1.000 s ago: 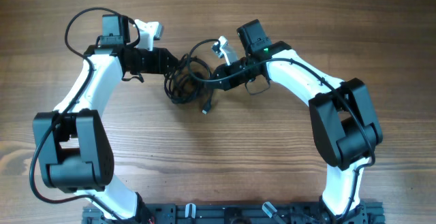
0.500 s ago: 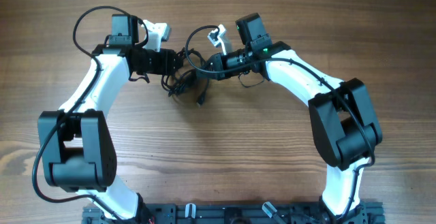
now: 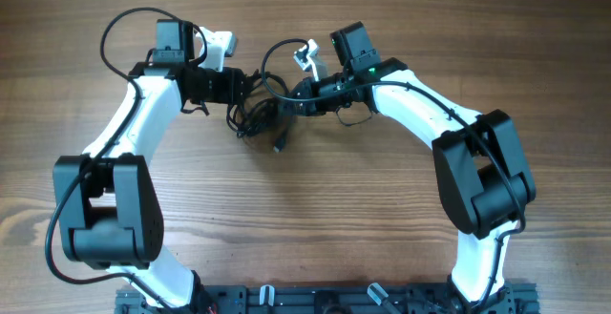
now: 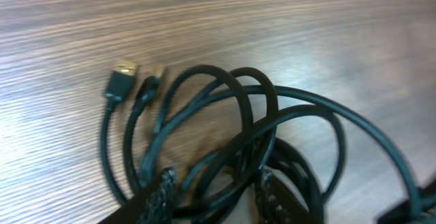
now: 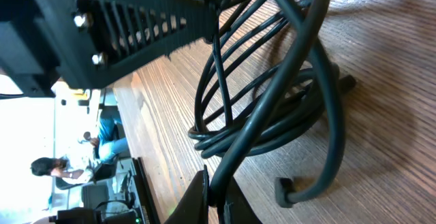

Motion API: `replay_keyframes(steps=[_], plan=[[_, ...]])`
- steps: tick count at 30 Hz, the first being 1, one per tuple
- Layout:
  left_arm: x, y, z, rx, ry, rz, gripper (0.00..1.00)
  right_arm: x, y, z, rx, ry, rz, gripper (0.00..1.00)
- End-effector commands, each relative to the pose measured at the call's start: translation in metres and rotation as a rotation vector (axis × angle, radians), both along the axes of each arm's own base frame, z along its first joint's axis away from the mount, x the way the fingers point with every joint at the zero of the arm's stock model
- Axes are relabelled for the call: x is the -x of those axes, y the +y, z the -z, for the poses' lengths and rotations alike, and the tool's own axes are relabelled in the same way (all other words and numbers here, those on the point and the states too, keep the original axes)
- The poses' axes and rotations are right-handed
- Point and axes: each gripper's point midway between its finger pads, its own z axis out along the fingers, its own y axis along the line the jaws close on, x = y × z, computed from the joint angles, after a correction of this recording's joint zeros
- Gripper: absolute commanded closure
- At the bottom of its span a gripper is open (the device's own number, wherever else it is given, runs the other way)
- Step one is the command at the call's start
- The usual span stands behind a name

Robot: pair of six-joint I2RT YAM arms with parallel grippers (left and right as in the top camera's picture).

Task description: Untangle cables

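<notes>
The cables (image 3: 258,115) are a knotted bundle of thin black cords at the back middle of the table, between my two arms. My left gripper (image 3: 250,87) is at the bundle's upper left; in the left wrist view its fingers (image 4: 216,193) are part open above the cables (image 4: 272,115). My right gripper (image 3: 298,93) is at the bundle's upper right; in the right wrist view it (image 5: 218,190) is shut on one strand of the cables (image 5: 300,54), which rises in a loop. A loose plug (image 3: 280,147) hangs below the bundle.
A gold USB plug (image 4: 121,77) and a smaller plug (image 4: 155,74) lie side by side on the wood. Another plug end (image 5: 283,191) hangs above the table near the right fingers. The left arm's black link (image 5: 136,33) is close above the bundle.
The left arm has hardly moved. The right gripper has moved left and back with its strand. The bundle has drawn tighter and the loose plug has moved slightly left.
</notes>
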Motion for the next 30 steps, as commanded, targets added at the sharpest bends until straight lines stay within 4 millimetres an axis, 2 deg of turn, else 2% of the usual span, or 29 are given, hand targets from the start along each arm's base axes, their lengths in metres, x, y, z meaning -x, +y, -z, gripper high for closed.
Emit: replay_keyframes(steps=[1,10,15,17,21,23,26,30], plan=[[-0.011,0.031,0.011,-0.113,0.032,-0.21,0.6,0.003,0.002,0.009,0.014,-0.004,-0.014,0.96],[-0.015,0.033,0.009,-0.059,0.055,-0.302,0.56,0.003,0.002,0.009,0.014,-0.005,-0.015,0.96],[-0.015,0.029,-0.002,0.079,0.062,-0.271,0.58,0.003,0.002,0.009,0.014,-0.005,-0.015,0.96],[-0.017,0.036,-0.004,0.105,0.065,-0.298,0.58,0.003,0.002,0.009,0.014,-0.006,-0.015,0.96],[-0.018,0.064,-0.005,0.186,0.13,-0.469,0.57,0.002,0.002,0.009,0.011,-0.014,-0.015,0.96],[-0.016,0.063,-0.009,0.258,0.164,-0.486,0.61,0.002,0.002,0.008,0.01,-0.015,-0.015,0.96],[-0.012,0.049,-0.02,0.369,0.191,-0.44,0.68,0.002,0.002,0.009,0.014,-0.014,-0.013,0.96],[-0.007,0.042,-0.028,0.438,0.268,-0.521,0.76,0.0,0.001,0.011,0.029,-0.02,-0.003,0.96]])
